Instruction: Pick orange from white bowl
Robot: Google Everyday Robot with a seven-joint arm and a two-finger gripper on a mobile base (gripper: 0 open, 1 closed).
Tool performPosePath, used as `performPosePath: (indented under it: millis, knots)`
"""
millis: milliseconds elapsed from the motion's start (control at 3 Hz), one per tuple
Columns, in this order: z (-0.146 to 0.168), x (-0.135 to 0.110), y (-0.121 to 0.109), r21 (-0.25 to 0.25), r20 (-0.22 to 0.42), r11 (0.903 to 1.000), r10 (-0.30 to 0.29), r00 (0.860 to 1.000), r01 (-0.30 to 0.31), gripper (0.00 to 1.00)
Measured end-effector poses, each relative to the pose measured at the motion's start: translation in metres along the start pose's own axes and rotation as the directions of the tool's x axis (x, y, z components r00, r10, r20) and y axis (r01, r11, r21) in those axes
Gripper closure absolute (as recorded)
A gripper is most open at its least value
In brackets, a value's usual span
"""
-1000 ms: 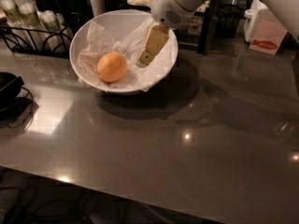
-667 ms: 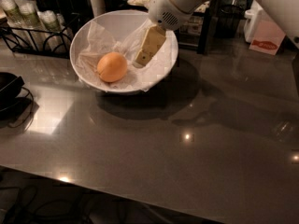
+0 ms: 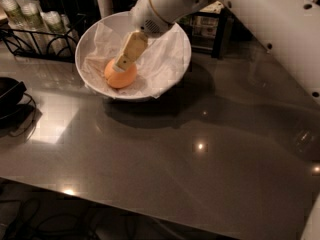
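Observation:
The orange [image 3: 121, 79] lies in the left part of the white bowl [image 3: 181, 46], on its crinkled white paper lining. The bowl stands on the grey table at the back left. My gripper [image 3: 121, 64] reaches down into the bowl from the upper right on the white arm. Its tan tip sits right over the top of the orange and covers part of it. I cannot tell whether it touches the fruit.
A small black dish [image 3: 8, 92] sits at the table's left edge. A black wire rack with bottles [image 3: 29, 23] stands behind the bowl on the left, and dark containers [image 3: 210, 24] behind it on the right. The grey tabletop [image 3: 200, 164] stretches to the front.
My gripper has moved left and down inside the bowl, from the right side of the lining to directly over the orange. The orange and bowl have not moved.

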State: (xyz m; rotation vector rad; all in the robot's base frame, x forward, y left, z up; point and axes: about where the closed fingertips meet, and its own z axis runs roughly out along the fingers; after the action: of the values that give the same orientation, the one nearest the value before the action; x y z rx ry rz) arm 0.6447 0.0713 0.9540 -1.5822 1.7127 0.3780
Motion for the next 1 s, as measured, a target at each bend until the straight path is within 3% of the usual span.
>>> performPosePath:
  millis: [333,667,1000]
  knots:
    - [0.022,0.001,0.000,-0.034,-0.016,0.9994,-0.001,1.000,0.000,0.02]
    - [0.029,0.016,-0.001,-0.054,-0.051,0.9984,0.014,0.999,-0.017,0.01]
    - [0.032,0.027,0.001,-0.064,-0.068,0.9976,0.023,0.997,-0.028,0.14]
